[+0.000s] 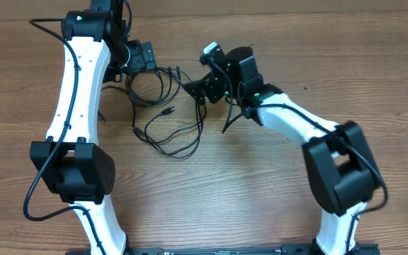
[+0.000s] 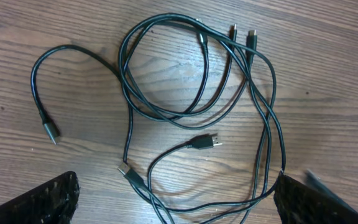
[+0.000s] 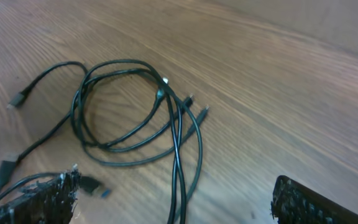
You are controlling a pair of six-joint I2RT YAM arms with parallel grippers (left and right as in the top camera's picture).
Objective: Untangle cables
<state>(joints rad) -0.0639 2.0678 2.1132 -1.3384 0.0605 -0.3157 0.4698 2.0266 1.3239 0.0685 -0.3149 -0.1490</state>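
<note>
**A:** Where are the thin black flexible cables?

**B:** They lie flat on the brown wood-grain table, between the two arms, in overlapping loops that cross each other several times. Nothing lifts them. They lie slack, which is why the loops sag into loose ovals.

**A:** And the claws?

**B:** The left claw hangs over the far edge of the pile, spread wide and empty. Its camera looks straight down on the tangle, framed between both fingers. The right claw sits just beside the pile's right side, also spread wide and gripping nothing. One strand runs close to the finger at the left of its camera view, but I cannot tell whether they touch.

**A:** Why come in from opposite sides?

**B:** My guess is that each wants its own cord, so they can pull them apart. The silvery-tipped plug lies on a stray arc clear of the loops, an easy first pick. The flat black plug sits among crossing strands and is likelier to snag.
</note>
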